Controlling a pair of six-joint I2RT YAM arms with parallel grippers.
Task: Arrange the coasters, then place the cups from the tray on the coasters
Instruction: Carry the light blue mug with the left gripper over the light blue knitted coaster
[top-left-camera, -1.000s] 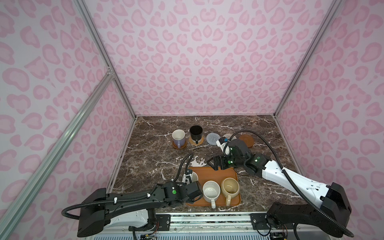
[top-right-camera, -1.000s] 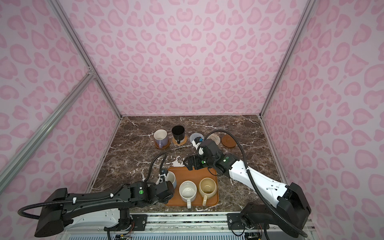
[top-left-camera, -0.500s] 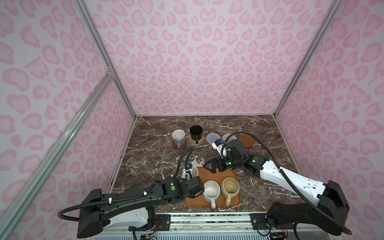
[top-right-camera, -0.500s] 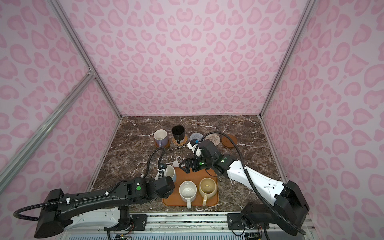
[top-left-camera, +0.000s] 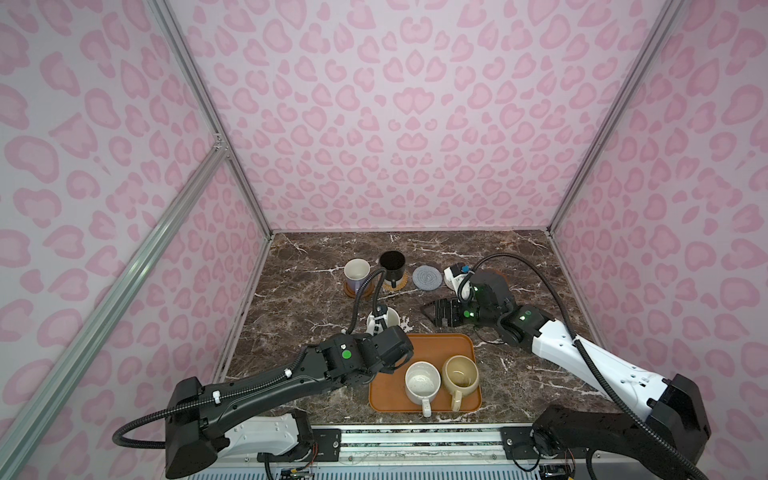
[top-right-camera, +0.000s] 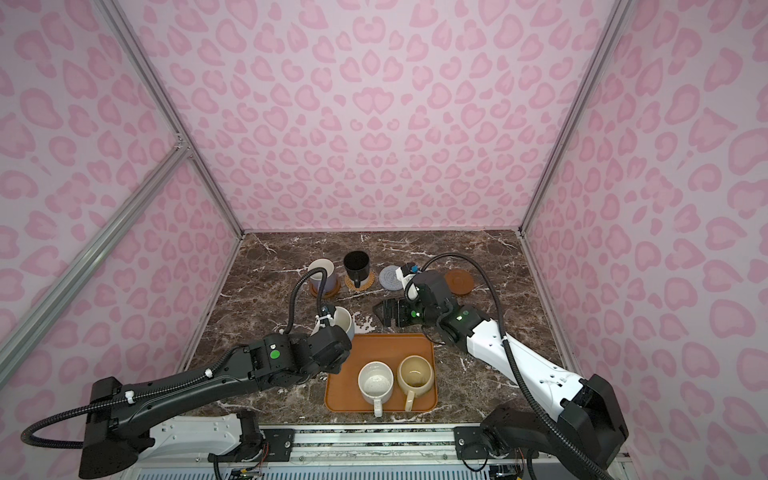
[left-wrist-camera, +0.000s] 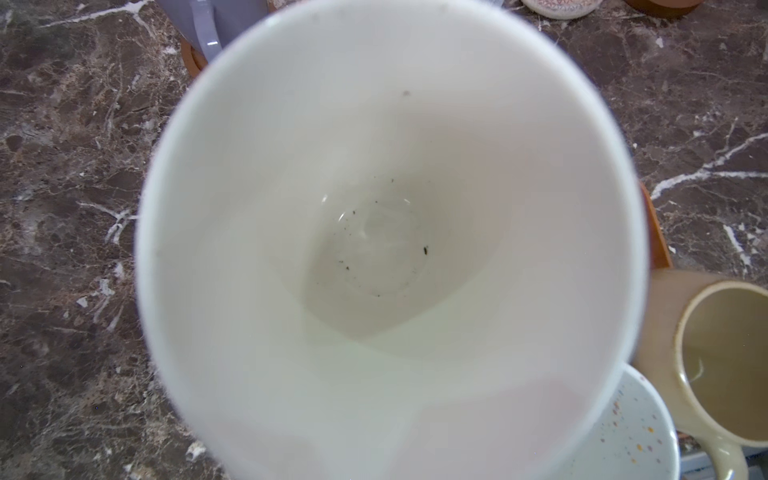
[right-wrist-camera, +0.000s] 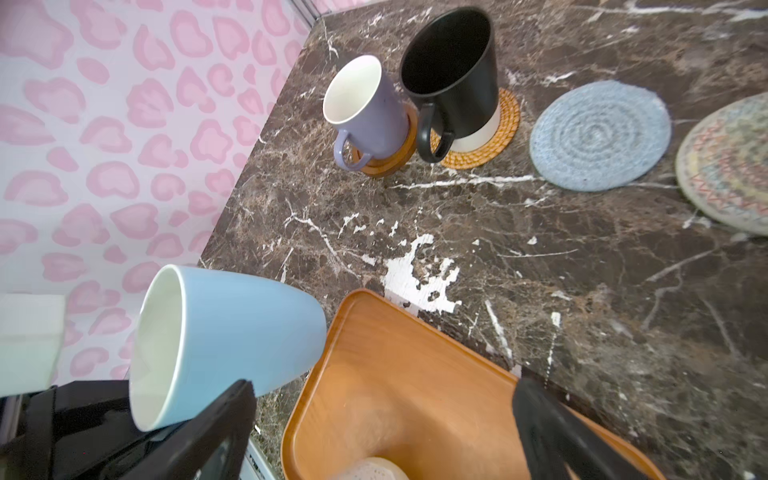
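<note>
My left claw (top-left-camera: 380, 332) is clamped tight on the blue mug (top-right-camera: 343, 322), held tilted just off the tray's (top-left-camera: 436, 345) upper-left corner. The bare grey coaster (top-left-camera: 427, 277) lies up and right of it. My right claw (top-left-camera: 432, 313), wide open and empty, hovers nearer that coaster.

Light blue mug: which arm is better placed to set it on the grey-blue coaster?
Left. The left gripper grips the light blue mug, which is tilted and clear of the tray. The right gripper is open and empty. Though it is nearer the bare grey-blue coaster, it would need a handover.
</note>
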